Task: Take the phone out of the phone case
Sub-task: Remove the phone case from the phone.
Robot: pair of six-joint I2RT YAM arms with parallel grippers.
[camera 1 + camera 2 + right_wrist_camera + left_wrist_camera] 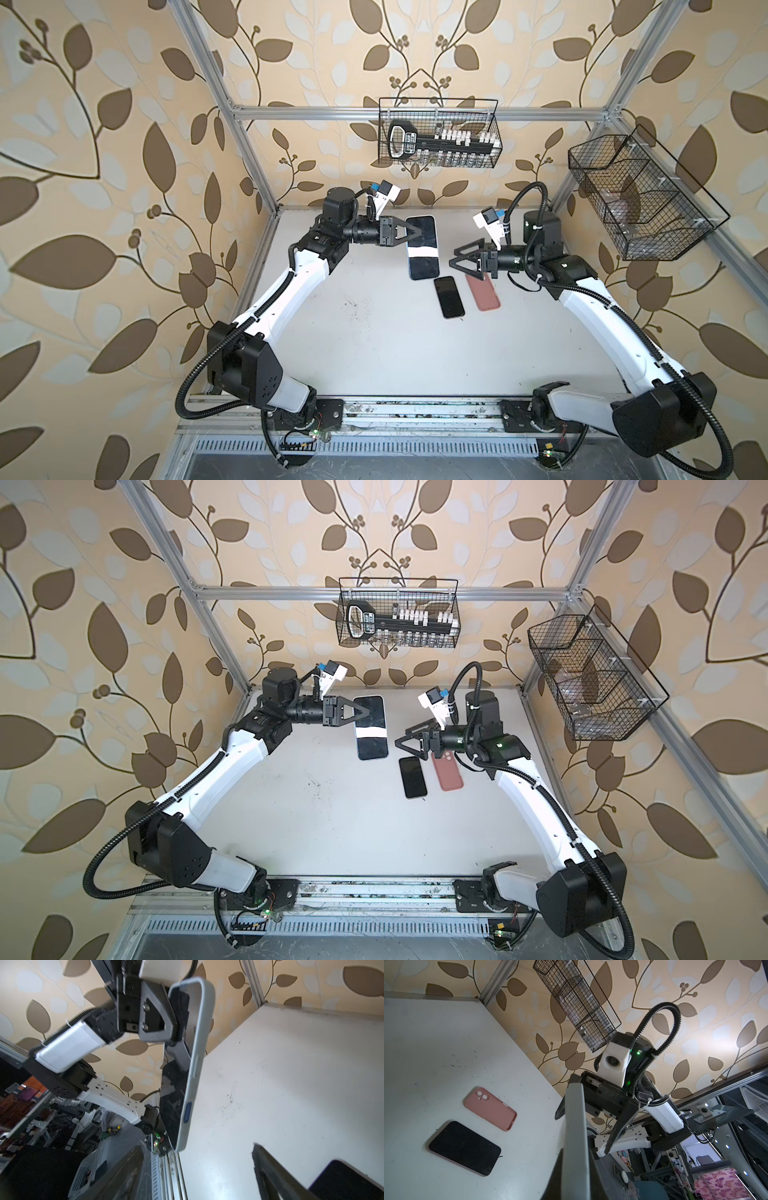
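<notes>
Left hand [417, 235] is clamping shut on the phone in the pale case [424, 266], gripping it on one long side near the far end. The phone is sitting fully inside the case, with the dark screen facing up in both top views. The right wrist view is showing the pale case rim [193, 1076] wrapping the screen edge, with a blue side button lower down. The cased phone is hanging above the far middle of the bench [374, 353], and no part of it is seen touching the surface.

Right hand [453, 257] is hovering just right of the cased phone. Its jaws are standing apart, nothing is between them, and it is not touching the phone.

A second phone, black [449, 297], is lying flat and screen up nearer the middle of the bench. An empty pink case [484, 297] is lying just beside it, open side up, with a gap between them. The right hand is overlapping the pink case's far end in both top views. The left wrist view is showing that case [492, 1109] lying free.

A wire basket [440, 133] is hanging on the back rail. Another wire basket [640, 195] is hanging on the right side.
</notes>
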